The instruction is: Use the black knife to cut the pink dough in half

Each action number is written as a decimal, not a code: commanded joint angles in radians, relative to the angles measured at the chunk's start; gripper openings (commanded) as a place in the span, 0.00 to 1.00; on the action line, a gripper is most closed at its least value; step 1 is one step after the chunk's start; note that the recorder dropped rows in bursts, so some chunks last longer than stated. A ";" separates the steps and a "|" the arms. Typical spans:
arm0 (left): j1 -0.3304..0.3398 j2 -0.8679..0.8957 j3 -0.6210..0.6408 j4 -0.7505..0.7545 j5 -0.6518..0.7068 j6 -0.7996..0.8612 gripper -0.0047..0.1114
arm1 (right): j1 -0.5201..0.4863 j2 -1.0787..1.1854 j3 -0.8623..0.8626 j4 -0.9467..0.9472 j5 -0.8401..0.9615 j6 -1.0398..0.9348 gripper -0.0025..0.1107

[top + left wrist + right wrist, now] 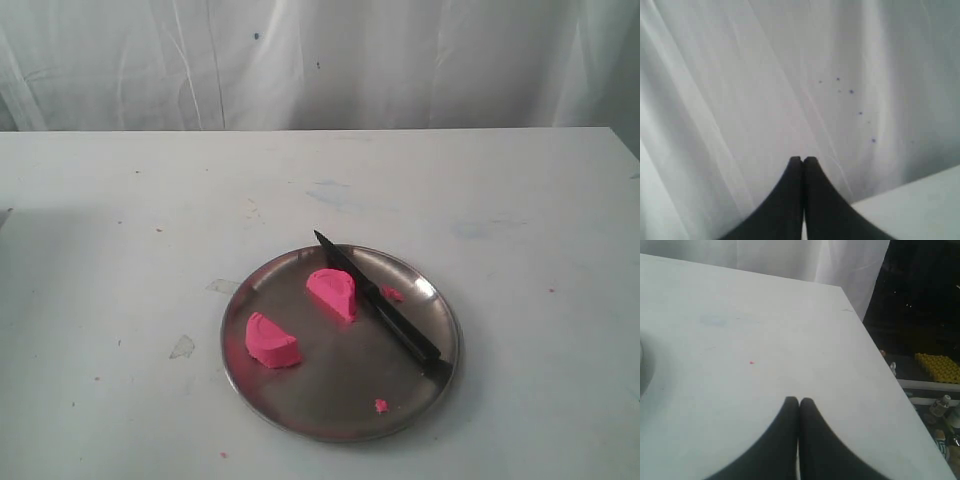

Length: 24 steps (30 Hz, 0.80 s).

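The pink dough lies in two half-round pieces, one (271, 342) toward the left of the steel plate (330, 415) and the other (333, 293) near its middle, just beside the black knife (378, 305), whose blade tip overhangs the rim. A nudge to the plate could tip the knife onto the table (120, 220). The left gripper (803, 159) and right gripper (799, 400) are both closed and empty, well away from the dough.
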 commanded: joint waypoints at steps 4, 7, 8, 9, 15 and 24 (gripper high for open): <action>0.096 -0.075 0.225 0.308 0.257 -0.418 0.04 | -0.002 -0.005 0.004 0.000 -0.008 0.004 0.02; 0.105 -0.075 0.315 0.425 0.259 -0.580 0.04 | -0.002 -0.005 0.004 0.000 -0.008 0.004 0.02; 0.103 -0.075 0.338 0.466 0.262 -0.641 0.04 | -0.002 -0.005 0.004 0.000 -0.008 0.004 0.02; 0.097 -0.075 0.358 0.530 0.269 -0.693 0.04 | -0.002 -0.005 0.004 0.000 -0.008 0.004 0.02; -0.005 -0.075 0.358 0.618 0.333 -0.716 0.04 | -0.002 -0.005 0.004 0.000 -0.006 0.004 0.02; -0.051 -0.075 0.358 1.141 0.409 -1.350 0.04 | -0.002 -0.005 0.004 0.000 -0.006 0.004 0.02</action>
